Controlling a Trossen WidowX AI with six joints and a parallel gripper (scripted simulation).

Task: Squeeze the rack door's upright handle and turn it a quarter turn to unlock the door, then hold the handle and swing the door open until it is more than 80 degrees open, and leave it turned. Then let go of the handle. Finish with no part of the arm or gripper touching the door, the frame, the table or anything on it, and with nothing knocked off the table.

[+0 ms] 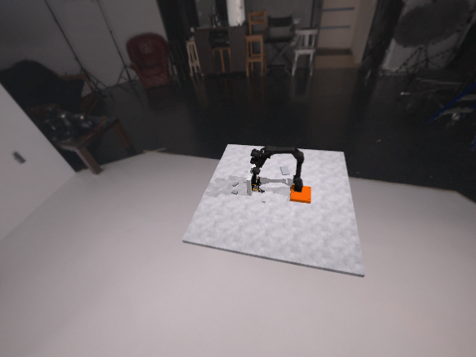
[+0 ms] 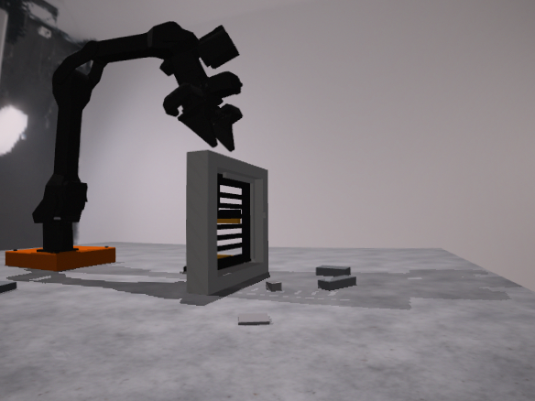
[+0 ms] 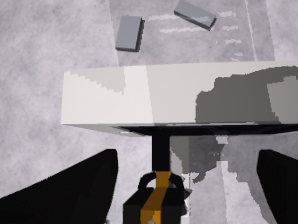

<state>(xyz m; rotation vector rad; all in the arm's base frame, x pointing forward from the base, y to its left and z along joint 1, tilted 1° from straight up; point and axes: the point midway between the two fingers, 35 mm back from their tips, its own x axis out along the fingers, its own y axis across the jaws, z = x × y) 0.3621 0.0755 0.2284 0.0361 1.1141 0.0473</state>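
Note:
The rack's grey frame (image 1: 249, 187) (image 2: 198, 224) (image 3: 137, 95) stands upright on the table. The black slatted door (image 2: 246, 220) looks shut in it. The handle, black and orange (image 3: 160, 200), is on the arm's side of the door, seen from above in the wrist view; its orange part (image 1: 255, 188) also shows small in the top view. My gripper (image 2: 223, 147) (image 3: 186, 160) is open and empty. It points down, just above the frame's top edge in the exterior view. In the wrist view the handle lies below, left of the middle between the fingers. The handle's turn is hard to tell.
The orange arm base (image 1: 301, 194) (image 2: 57, 260) is on the side of the rack that bears the handle. Two grey blocks (image 2: 336, 282) (image 3: 129, 33) lie beyond the frame. A flat light plate (image 2: 254, 319) and a small block (image 2: 274, 286) lie near its foot.

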